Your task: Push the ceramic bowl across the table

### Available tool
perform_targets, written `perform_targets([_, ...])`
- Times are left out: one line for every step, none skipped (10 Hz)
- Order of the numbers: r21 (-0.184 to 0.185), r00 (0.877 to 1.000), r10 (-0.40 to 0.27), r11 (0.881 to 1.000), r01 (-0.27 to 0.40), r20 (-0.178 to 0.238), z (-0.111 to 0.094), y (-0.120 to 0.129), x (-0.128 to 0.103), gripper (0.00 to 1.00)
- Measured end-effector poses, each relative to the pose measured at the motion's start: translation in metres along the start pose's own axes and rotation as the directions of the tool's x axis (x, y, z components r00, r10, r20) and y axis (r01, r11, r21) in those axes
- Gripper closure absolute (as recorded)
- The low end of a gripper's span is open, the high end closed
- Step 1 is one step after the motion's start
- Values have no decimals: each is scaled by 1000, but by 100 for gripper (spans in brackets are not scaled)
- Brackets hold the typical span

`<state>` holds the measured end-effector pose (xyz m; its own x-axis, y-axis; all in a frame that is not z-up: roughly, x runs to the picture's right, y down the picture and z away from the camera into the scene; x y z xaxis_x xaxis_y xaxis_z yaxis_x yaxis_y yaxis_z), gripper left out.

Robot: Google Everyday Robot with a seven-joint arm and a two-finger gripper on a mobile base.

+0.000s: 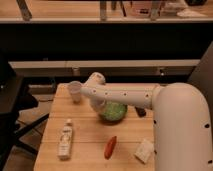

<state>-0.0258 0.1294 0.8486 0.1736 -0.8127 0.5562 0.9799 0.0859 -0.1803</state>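
The ceramic bowl [114, 112] is green and sits near the middle of the wooden table [87, 130]. My white arm reaches in from the right, bends at a joint above the table's far edge, and comes down to the bowl's left side. My gripper [100, 107] is at the bowl's left rim, close against it. The forearm hides most of the gripper and the bowl's far edge.
A white cup [75, 91] stands at the table's far left. A white bottle [65, 138] lies at the front left. A red pepper-like object [110, 146] and a white packet [144, 150] lie in front. A small dark object [140, 111] lies right of the bowl. A black chair [12, 107] stands at left.
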Motion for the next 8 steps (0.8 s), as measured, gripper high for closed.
perform_targets([-2, 1000, -7, 1000, 7, 0, 0, -1, -2, 100])
perform_targets([-4, 1000, -19, 1000, 19, 0, -1, -2, -4, 100])
perform_targets([-4, 1000, -26, 1000, 26, 1, -2, -3, -5, 100])
perform_targets([-3, 1000, -31, 1000, 31, 1, -2, -4, -4, 100])
perform_targets([-4, 999, -36, 999, 36, 2, -1, -5, -3, 100])
perform_targets([-4, 999, -40, 999, 40, 3, -2, -5, -3, 100])
perform_targets([-6, 999, -48, 999, 48, 5, -2, -5, -3, 100])
perform_targets([-5, 999, -53, 999, 53, 6, -2, -6, -3, 100])
